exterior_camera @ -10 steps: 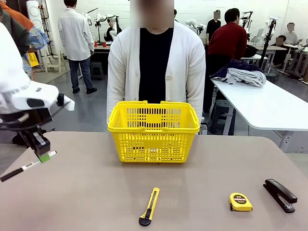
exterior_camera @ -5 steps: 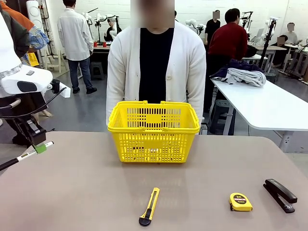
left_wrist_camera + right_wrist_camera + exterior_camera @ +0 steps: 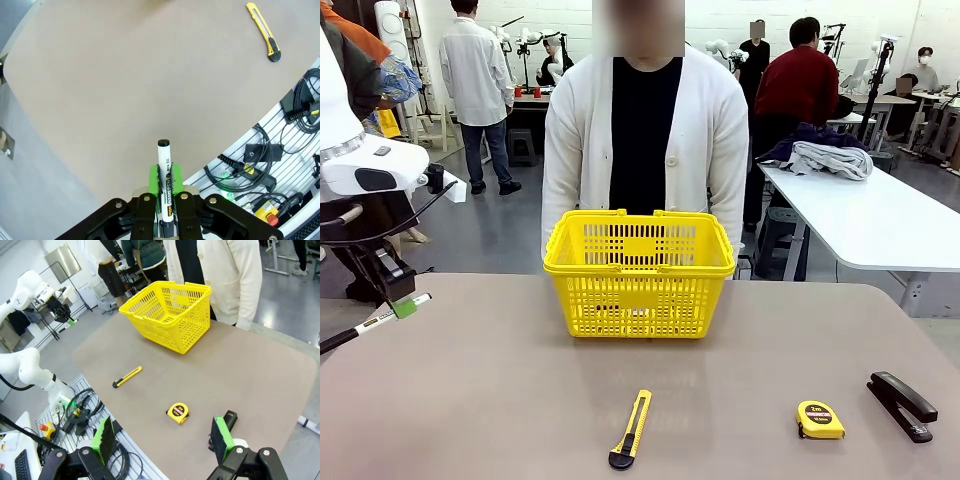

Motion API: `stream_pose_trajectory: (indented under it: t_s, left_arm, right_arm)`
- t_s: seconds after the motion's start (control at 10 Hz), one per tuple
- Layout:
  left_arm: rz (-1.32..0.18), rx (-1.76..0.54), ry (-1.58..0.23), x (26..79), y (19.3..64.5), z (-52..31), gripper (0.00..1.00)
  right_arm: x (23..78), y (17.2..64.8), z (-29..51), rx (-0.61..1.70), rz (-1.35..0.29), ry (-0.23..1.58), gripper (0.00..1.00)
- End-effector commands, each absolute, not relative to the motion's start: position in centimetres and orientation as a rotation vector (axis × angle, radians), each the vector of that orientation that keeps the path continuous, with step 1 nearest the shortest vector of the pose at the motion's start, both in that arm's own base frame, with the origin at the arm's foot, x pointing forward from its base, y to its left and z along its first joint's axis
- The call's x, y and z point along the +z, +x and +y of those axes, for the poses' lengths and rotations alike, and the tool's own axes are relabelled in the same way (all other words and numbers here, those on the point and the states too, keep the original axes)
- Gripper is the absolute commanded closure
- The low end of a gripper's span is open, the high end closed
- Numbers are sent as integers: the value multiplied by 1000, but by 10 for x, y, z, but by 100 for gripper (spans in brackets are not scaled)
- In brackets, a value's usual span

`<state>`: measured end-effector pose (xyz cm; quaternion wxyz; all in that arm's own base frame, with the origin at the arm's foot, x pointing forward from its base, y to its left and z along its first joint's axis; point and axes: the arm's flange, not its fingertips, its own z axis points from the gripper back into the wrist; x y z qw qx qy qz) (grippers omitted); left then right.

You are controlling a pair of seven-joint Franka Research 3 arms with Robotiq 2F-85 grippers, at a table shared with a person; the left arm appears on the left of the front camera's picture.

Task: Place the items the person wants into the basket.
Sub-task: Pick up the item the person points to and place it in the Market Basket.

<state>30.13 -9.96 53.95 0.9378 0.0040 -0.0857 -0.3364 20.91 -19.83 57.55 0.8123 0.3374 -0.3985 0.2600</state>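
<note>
My left gripper [image 3: 405, 307] hangs over the table's left edge, shut on a white-barrelled pen [image 3: 368, 326] that slants down to the left. In the left wrist view the pen [image 3: 163, 152] sticks up between the green pads [image 3: 154, 176], high over the bare tabletop. A yellow-and-black utility knife [image 3: 631, 429] lies near the front edge, also seen as the knife [image 3: 265, 31] and the knife [image 3: 127, 376]. The yellow basket [image 3: 640, 268] stands at the far middle in front of the person [image 3: 642, 120], whose hands stay behind it. My right gripper [image 3: 163, 440] is open off the table's corner, holding nothing.
A yellow tape measure [image 3: 819, 420] and a black stapler [image 3: 902, 404] lie at the front right. Cables and an emergency-stop box [image 3: 265, 215] sit below the table's near edge. A white table [image 3: 880, 225] stands to the right behind.
Over the last second my left gripper rose and drew back to the left with the pen, then held still. Everything on the table stayed put.
</note>
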Motion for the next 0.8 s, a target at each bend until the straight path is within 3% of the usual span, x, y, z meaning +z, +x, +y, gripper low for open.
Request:
stream_pose_trajectory:
  t_s: [0.0, 0.3, 0.4, 0.7]
  left_arm:
    - [-175, -687, 8, 539, 301, -100, 89]
    - [-263, -1050, 55, 595, 363, -141, 89]
    - [-284, -1079, 83, 608, 382, -153, 89]
    - [-237, -1289, 149, 628, 448, -233, 89]
  right_arm:
    - [577, 211, -198, 566, -876, 736, 0]
    - [577, 211, -198, 566, -876, 736, 0]
    - [577, 211, -198, 566, -876, 736, 0]
    - [577, 211, -198, 566, -876, 736, 0]
